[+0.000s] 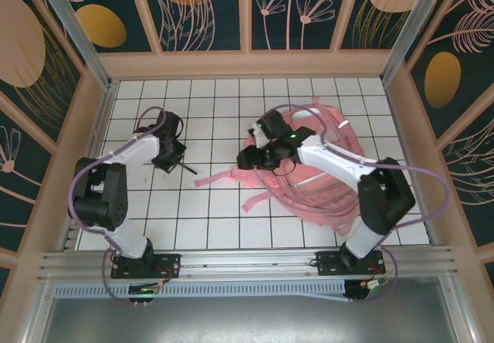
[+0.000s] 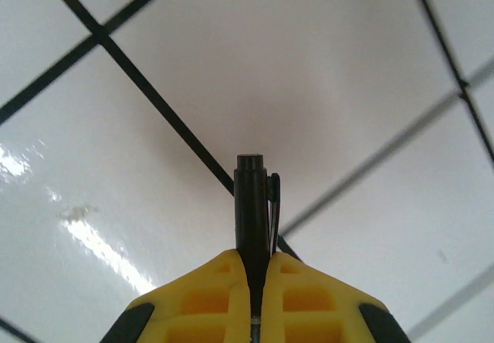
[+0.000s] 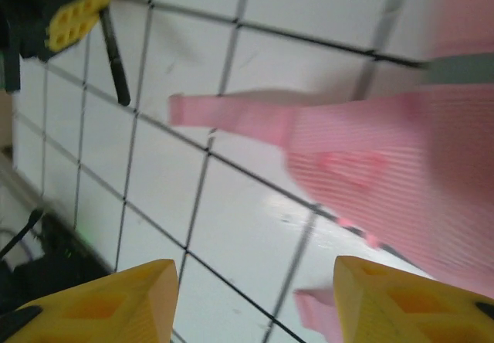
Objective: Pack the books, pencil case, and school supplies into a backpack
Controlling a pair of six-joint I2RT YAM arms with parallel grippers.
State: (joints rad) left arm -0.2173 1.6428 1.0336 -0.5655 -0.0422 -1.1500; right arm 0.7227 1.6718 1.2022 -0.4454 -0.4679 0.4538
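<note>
Right now you are on the school-supplies step: your left end effector [image 2: 255,264] is clamped tight on a black pen [image 2: 249,196]. The barrel is pinched near its middle and the clipped cap end sticks out past the tips, close over the white tiled table [image 2: 363,88]. Whether the pen is clear of the tiles, you cannot tell from these views. From overhead it sits left of centre, well apart from the pink backpack [image 1: 340,185], which lies slumped on the right half of the table. Your right end effector [image 3: 255,273] has its jaws partly open and nothing between them, hovering at the backpack's left edge, near a loose pink strap [image 3: 231,115] that trails toward the centre. The next move likely calls for lifting the pen and carrying it rightward to the bag's mouth, with the free end effector taking it over from the left one on the way. Where that opening lies is not clear, so find it before you release. Mind the thin barrel pivoting in the grip.
</note>
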